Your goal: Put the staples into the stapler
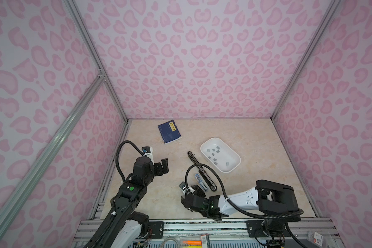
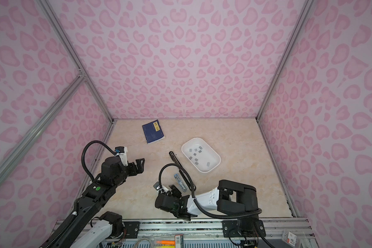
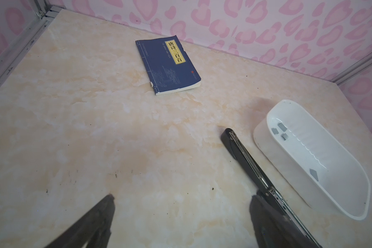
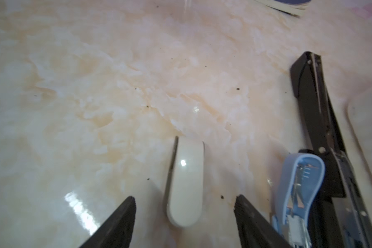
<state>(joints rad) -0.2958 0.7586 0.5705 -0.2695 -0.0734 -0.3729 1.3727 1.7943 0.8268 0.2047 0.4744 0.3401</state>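
Both top views: grey staples (image 1: 214, 154) lie in a white tray (image 1: 228, 155), at two o'clock from the opened black stapler (image 1: 191, 156); at its nine o'clock the left gripper (image 1: 162, 166) hangs spread and empty. Left wrist view: those fingers stand wide over bare tabletop (image 3: 138, 150). Right wrist view: the right gripper (image 4: 185, 197) straddles a white stapler (image 4: 186, 171), fingers apart, not touching; a blue stapler (image 4: 299, 182) lies just beside.

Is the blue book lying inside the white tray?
No, the blue book lies flat on the table, clearly apart from the white tray.
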